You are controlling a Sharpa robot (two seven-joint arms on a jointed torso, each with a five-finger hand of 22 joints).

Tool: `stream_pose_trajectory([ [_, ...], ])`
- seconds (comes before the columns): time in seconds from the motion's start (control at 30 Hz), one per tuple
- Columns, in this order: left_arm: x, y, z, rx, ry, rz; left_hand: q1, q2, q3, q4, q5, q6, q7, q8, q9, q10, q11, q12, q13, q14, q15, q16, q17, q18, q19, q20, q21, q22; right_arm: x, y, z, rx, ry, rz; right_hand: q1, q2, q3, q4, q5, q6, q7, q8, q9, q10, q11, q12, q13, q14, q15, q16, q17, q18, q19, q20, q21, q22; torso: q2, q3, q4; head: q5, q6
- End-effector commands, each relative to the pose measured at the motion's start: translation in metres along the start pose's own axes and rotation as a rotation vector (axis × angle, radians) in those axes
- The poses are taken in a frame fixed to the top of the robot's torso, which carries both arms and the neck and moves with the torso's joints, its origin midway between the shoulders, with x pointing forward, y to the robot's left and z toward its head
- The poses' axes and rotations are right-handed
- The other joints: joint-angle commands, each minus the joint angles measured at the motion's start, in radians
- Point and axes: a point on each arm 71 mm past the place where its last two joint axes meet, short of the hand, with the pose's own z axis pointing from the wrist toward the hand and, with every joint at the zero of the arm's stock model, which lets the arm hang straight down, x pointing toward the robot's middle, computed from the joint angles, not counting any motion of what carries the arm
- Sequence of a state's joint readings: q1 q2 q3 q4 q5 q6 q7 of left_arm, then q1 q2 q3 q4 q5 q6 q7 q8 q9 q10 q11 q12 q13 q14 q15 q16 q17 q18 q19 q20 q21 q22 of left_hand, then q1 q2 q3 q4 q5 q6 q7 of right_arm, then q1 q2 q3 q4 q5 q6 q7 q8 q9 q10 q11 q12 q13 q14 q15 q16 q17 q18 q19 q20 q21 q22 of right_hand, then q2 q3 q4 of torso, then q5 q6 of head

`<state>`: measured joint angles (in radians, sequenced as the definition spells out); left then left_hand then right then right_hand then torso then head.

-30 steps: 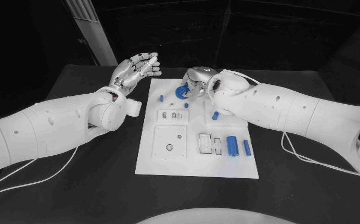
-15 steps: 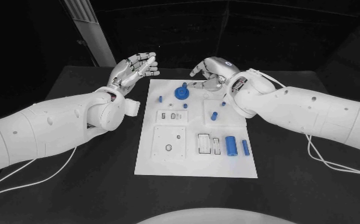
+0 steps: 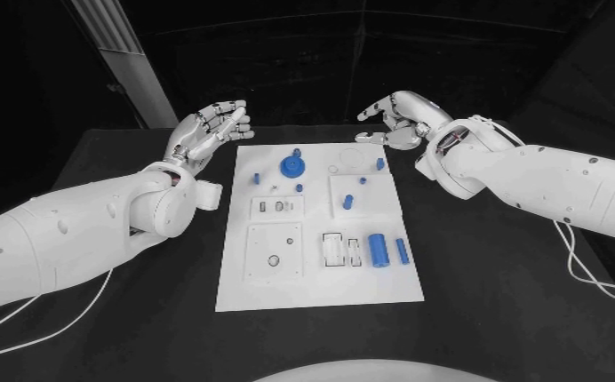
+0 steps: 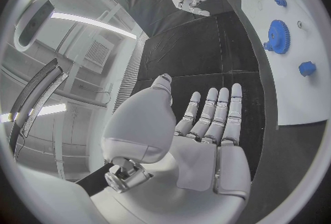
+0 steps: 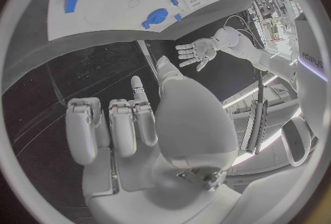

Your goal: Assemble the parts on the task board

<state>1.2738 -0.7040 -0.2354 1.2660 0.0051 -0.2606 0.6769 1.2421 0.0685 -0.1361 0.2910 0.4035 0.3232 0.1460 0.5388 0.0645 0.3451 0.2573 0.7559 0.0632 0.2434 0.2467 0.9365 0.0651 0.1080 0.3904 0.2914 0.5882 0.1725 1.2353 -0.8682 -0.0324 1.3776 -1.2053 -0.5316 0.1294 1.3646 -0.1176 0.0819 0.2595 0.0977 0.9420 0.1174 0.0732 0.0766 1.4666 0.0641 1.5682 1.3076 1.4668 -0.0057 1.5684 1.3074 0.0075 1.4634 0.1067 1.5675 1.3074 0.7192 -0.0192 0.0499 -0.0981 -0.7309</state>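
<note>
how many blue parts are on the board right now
9: gear, small part behind it and peg far-left, small one nearer, three mid-right, two cylinders near-right. Tiny ones may escape.
</note>
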Motion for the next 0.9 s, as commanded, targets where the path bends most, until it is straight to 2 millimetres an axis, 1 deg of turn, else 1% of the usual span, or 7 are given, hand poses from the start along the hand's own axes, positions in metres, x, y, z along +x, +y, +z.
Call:
stream_pose_trajectory([
  [0.03, 0.001, -0.013, -0.001, 0.19, 0.013, -0.007, 0.002, 0.011, -0.004, 0.002, 0.005, -0.006, 0.148, -0.005, -0.001, -0.008, -0.001, -0.006, 0.001, -0.007, 0.0, -0.006, 0.0, -0.004, -0.007, -0.002, -0.003, -0.001, -0.004, -0.012, -0.006, 0.028, -0.006, 0.043, 0.025, 0.012, 0.013, -0.005, -0.007, -0.012, 0.0, -0.005, -0.001, 0.104, -0.008, 0.003, 0.263, 0.104, -0.007, 0.002, 0.263, -0.007, 0.107, -0.008, 0.003, 0.263, -0.003, 0.0019, -0.0022, -0.017, 0.003],
  [0.13, 0.0, -0.012, -0.001, 0.188, 0.012, -0.007, 0.002, 0.011, -0.004, 0.002, 0.005, -0.006, 0.148, -0.005, -0.001, -0.008, -0.001, -0.006, 0.001, -0.007, 0.0, -0.006, 0.0, -0.004, -0.007, -0.002, -0.003, -0.001, -0.004, -0.024, -0.011, 0.073, 0.005, 0.041, 0.041, 0.022, 0.016, -0.012, -0.013, -0.018, 0.001, -0.006, -0.002, 0.104, -0.008, 0.003, 0.263, 0.104, -0.007, 0.002, 0.263, -0.007, 0.107, -0.008, 0.003, 0.263, -0.003, 0.0033, -0.0033, -0.022, 0.005],
  [0.23, -0.001, -0.012, -0.002, 0.186, 0.01, -0.006, 0.002, 0.011, -0.004, 0.002, 0.005, -0.006, 0.148, -0.005, -0.001, -0.008, -0.001, -0.006, 0.001, -0.007, 0.0, -0.006, 0.0, -0.004, -0.007, -0.002, -0.003, -0.001, 0.002, -0.037, -0.018, 0.123, 0.022, 0.04, 0.054, 0.028, 0.018, -0.019, -0.017, -0.021, 0.001, -0.006, -0.002, 0.104, -0.008, 0.003, 0.263, 0.104, -0.006, 0.002, 0.263, -0.007, 0.107, -0.008, 0.003, 0.263, -0.002, 0.0034, -0.0022, -0.026, 0.005],
  [0.33, -0.002, -0.011, -0.003, 0.185, 0.007, -0.005, 0.002, 0.011, -0.004, 0.002, 0.005, -0.006, 0.148, -0.005, -0.001, -0.008, -0.001, -0.006, 0.001, -0.007, 0.0, -0.006, 0.0, -0.004, -0.007, -0.002, -0.003, -0.001, 0.01, -0.048, -0.024, 0.17, 0.043, 0.038, 0.063, 0.032, 0.02, -0.024, -0.018, -0.023, 0.001, -0.006, -0.002, 0.104, -0.008, 0.003, 0.263, 0.104, -0.006, 0.002, 0.263, -0.007, 0.107, -0.008, 0.003, 0.263, -0.002, 0.0015, 0.0004, -0.028, 0.005],
  [0.43, -0.003, -0.011, -0.003, 0.184, 0.007, -0.005, 0.002, 0.011, -0.004, 0.002, 0.005, -0.006, 0.148, -0.005, -0.001, -0.008, -0.001, -0.006, 0.001, -0.007, 0.0, -0.006, 0.0, -0.004, -0.007, -0.002, -0.003, -0.001, 0.015, -0.053, -0.026, 0.194, 0.057, 0.023, 0.069, 0.034, 0.021, -0.028, -0.013, -0.025, 0.002, -0.006, -0.002, 0.104, -0.007, 0.003, 0.263, 0.104, -0.006, 0.002, 0.263, -0.007, 0.107, -0.008, 0.003, 0.263, -0.001, 0.0013, -0.0006, -0.028, 0.005],
  [0.63, -0.003, -0.011, -0.004, 0.183, 0.005, -0.004, 0.002, 0.011, -0.004, 0.002, 0.005, -0.006, 0.148, -0.005, -0.001, -0.008, -0.001, -0.006, 0.001, -0.007, 0.0, -0.006, 0.0, -0.004, -0.007, -0.002, -0.003, -0.001, 0.026, -0.058, -0.03, 0.202, 0.097, -0.047, 0.066, 0.022, 0.012, -0.029, -0.001, -0.032, 0.001, -0.007, -0.003, 0.104, -0.007, 0.003, 0.263, 0.104, -0.006, 0.002, 0.263, -0.007, 0.107, -0.007, 0.003, 0.263, -0.001, 0.0006, -0.0004, -0.025, 0.003],
  [0.9, -0.004, -0.01, -0.004, 0.182, 0.005, -0.004, 0.002, 0.011, -0.004, 0.002, 0.005, -0.006, 0.148, -0.005, -0.001, -0.008, -0.001, -0.006, 0.001, -0.007, 0.0, -0.006, 0.0, -0.004, -0.007, -0.002, -0.003, -0.001, 0.033, -0.06, -0.029, 0.213, 0.124, -0.073, 0.067, 0.016, 0.01, -0.029, 0.0, -0.045, -0.002, -0.01, -0.006, 0.104, -0.009, 0.003, 0.263, 0.104, -0.007, 0.002, 0.263, -0.007, 0.107, -0.008, 0.003, 0.263, -0.002, 0.0, 0.0003, -0.024, -0.001],
])
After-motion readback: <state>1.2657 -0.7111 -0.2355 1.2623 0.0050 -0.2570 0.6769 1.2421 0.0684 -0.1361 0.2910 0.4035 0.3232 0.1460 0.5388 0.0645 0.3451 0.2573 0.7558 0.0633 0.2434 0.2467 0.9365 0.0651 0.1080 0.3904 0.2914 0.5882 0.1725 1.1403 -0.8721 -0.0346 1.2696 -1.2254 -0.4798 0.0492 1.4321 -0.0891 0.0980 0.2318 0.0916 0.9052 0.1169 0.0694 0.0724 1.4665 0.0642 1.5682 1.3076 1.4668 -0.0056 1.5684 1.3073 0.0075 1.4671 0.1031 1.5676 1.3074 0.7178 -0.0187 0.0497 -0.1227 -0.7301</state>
